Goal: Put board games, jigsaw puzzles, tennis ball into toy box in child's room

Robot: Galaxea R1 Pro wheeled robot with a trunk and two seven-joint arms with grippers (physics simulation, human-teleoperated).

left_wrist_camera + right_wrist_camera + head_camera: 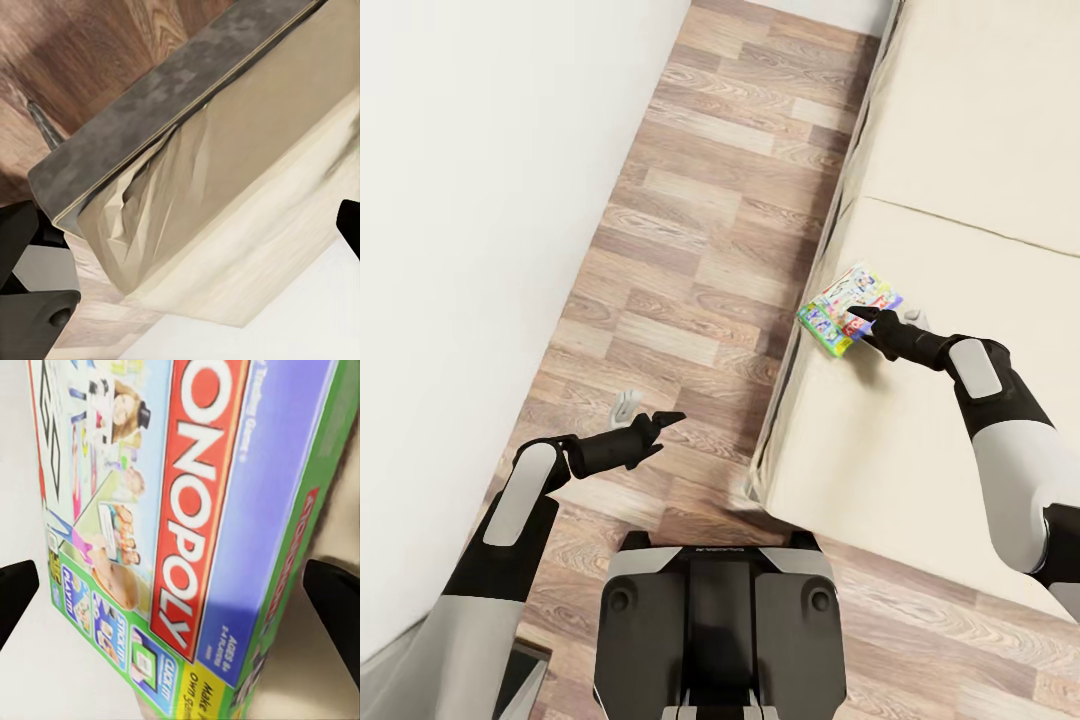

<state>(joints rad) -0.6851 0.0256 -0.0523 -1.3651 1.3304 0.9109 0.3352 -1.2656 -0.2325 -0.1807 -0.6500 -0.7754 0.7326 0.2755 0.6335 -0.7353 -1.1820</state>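
A white-and-green Monopoly board game (850, 308) lies flat on the bed (960, 150), at the cream mattress's edge nearest the floor. My right gripper (882, 316) reaches over the mattress to the box's near end. In the right wrist view the box (187, 510) lies between its dark fingertips (334, 600), which stand wide apart at either side, so the gripper is open around it. My left gripper (653, 407) hangs open over the plank floor, holding nothing. The left wrist view looks at the bed's dark grey base (172, 90) and mattress side (247, 172).
A white wall (480, 200) runs along the left. A strip of wood plank floor (700, 230) lies between it and the bed. My base (720, 620) stands at the bed's corner.
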